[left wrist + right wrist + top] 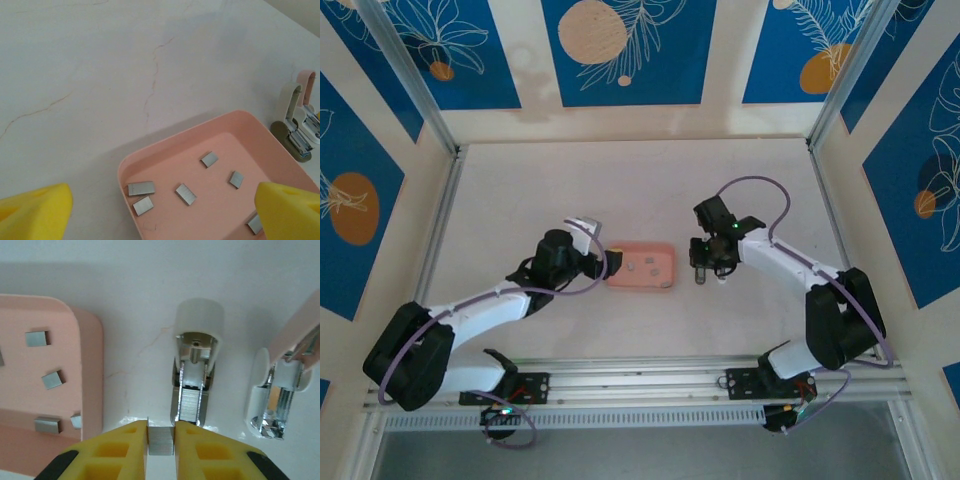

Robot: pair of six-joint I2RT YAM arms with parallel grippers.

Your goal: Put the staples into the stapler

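My right gripper (161, 437) is shut on a small grey strip of staples (161, 441), held just short of the near end of the opened stapler's metal channel (189, 402). That channel holds a strip of staples. The stapler's white cap (198, 319) points away from me. Several more staple strips (186, 194) lie loose in the pink tray (150, 155). My left gripper (165, 215) hangs open above the tray's near corner, its yellow fingers (35, 210) wide apart with nothing between them. From above, the right gripper (705, 270) sits right of the tray (640, 266).
A second stapler with a pink top (295, 340) and a white base (262, 390) stands open just right of the first one. Both staplers (296, 131) lie beyond the tray's far corner in the left wrist view. Blue patterned walls enclose the pale table (620, 180).
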